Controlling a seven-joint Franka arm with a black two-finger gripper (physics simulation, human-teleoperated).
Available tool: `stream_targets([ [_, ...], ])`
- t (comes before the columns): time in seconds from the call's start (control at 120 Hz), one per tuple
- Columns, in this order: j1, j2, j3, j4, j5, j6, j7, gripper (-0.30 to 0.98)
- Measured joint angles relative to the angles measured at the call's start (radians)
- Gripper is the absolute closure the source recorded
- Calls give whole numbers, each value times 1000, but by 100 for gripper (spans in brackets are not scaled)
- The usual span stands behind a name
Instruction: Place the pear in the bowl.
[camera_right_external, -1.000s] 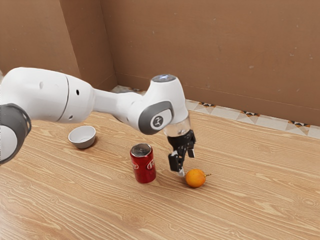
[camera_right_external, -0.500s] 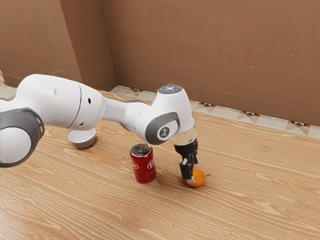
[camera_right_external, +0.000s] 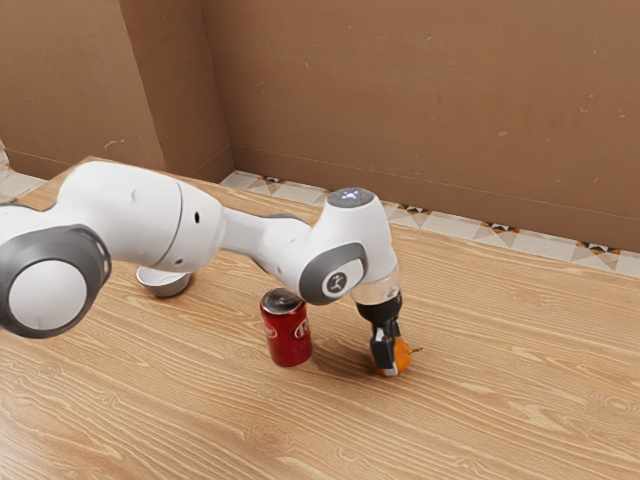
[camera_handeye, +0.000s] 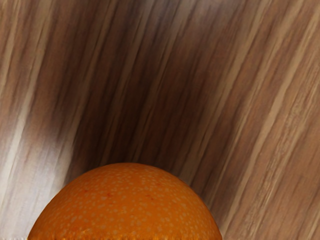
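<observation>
Below and right of the exterior view's centre, the round, speckled orange pear (camera_right_external: 403, 355) sits at the black gripper (camera_right_external: 393, 358), whose jaws I can't read, the smooth pale bowl (camera_right_external: 165, 286) centre-left on streaky woodgrain.

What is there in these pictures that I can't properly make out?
Exterior view: most of the inside of the bowl, hidden by the arm.
Exterior view: part of the round orange fruit, behind the hand; whether the hand grips it, I can't tell.
Exterior view: the arm's base, cut off by the left edge.
Exterior view: the red soda can's lettering, too small to read.
Wrist view: the fruit's remainder, cut off by the lower edge.
</observation>
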Motion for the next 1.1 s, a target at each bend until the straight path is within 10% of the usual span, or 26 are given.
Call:
stream_targets([
  [1.1, 14, -156, 54, 116, -31, -163, 23, 40],
])
